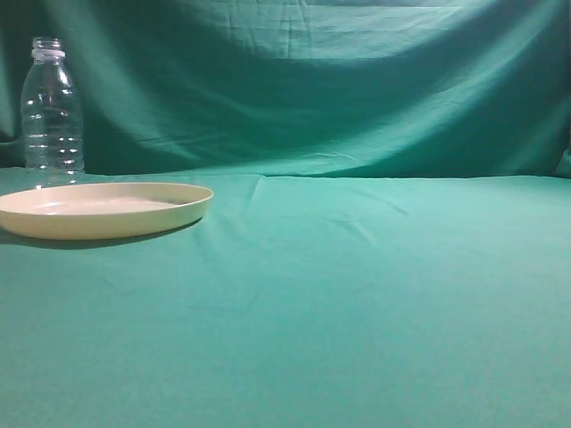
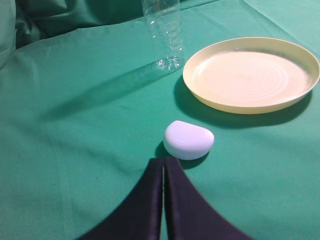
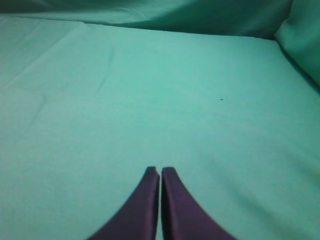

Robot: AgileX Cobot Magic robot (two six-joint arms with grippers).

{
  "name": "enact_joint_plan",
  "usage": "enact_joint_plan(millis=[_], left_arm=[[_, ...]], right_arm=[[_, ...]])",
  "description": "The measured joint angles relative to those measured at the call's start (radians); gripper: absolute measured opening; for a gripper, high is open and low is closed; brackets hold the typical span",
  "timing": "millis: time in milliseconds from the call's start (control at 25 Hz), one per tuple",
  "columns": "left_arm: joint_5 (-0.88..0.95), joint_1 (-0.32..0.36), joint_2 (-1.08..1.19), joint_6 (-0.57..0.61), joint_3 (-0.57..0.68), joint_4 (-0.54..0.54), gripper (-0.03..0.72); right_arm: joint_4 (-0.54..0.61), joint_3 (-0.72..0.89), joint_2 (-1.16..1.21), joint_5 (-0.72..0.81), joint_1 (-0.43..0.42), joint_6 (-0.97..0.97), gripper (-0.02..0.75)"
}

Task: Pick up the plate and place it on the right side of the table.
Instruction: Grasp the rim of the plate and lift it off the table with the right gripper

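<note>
Plate ahead-right of left gripper, apart; both grippers' jaws together.

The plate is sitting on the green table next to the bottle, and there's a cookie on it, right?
Not quite: the plate is empty. The left wrist view shows its bare smooth inside. It does sit on the green table near the bottle.

No readable text or labels anywhere

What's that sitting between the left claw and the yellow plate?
In the left wrist view, a small white rounded object lies on the green cloth between the shut left gripper and the plate; what it is, I cannot tell.
</note>
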Motion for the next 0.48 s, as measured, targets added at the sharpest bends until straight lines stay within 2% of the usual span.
enact_joint_plan(millis=[480], left_arm=[[0.0,0.0,0.0,0.0,0.0,0.0,0.0]], right_arm=[[0.0,0.0,0.0,0.0,0.0,0.0,0.0]])
